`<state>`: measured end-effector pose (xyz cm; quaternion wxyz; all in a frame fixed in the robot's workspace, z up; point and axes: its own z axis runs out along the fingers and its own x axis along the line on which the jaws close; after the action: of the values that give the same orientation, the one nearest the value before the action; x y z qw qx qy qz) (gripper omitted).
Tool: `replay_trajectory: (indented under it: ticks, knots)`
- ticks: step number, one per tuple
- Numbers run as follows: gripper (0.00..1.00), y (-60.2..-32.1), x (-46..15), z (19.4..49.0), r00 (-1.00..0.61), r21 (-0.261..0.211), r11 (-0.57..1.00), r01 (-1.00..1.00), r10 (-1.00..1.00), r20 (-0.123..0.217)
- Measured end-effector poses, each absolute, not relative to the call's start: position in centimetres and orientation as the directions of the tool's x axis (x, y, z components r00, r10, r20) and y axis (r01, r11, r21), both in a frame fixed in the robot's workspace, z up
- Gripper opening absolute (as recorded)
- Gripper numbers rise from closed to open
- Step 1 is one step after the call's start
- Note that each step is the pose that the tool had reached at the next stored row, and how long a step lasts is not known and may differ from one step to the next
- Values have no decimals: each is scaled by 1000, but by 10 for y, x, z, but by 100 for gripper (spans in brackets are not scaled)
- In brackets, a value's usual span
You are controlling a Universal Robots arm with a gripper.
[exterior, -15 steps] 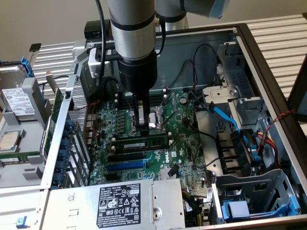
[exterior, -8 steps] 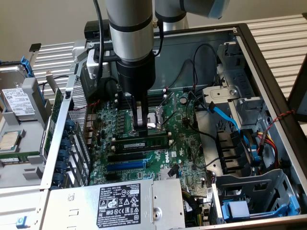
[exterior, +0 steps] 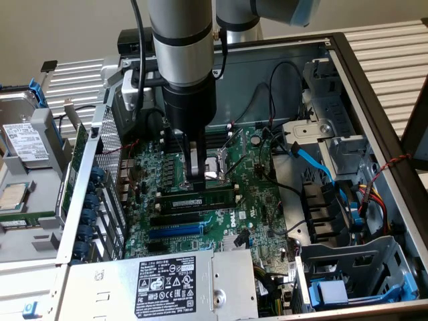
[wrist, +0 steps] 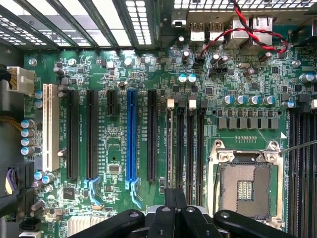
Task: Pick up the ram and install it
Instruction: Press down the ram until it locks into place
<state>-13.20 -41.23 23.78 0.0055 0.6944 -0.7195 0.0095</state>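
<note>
The ram (exterior: 197, 200) is a long green stick with a white label. It stands on edge in the memory slot nearest the black expansion slots on the motherboard (exterior: 261, 200). In the wrist view the ram (wrist: 171, 148) shows as a thin pale edge between white end clips. My gripper (exterior: 195, 178) hangs just above and behind it, in front of the CPU socket (exterior: 217, 167). Its fingers are shut with nothing visible between them. Seen from the wrist, the gripper (wrist: 176, 194) sits over one end of the memory slots. Whether it touches the ram I cannot tell.
A blue expansion slot (exterior: 175, 229) and black slots lie beside the ram. The power supply box (exterior: 167, 284) is at the front. A blue cable (exterior: 314, 160) and drive cages (exterior: 348, 267) fill the exterior view's right. The case walls (exterior: 374, 100) surround the board.
</note>
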Motion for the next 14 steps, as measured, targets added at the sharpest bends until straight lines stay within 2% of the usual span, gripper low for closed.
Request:
replay_trajectory:
  ticks: [14]
  knots:
    - [11, -413, -132, 235, -36, -4, 36, -999, -999, 22]
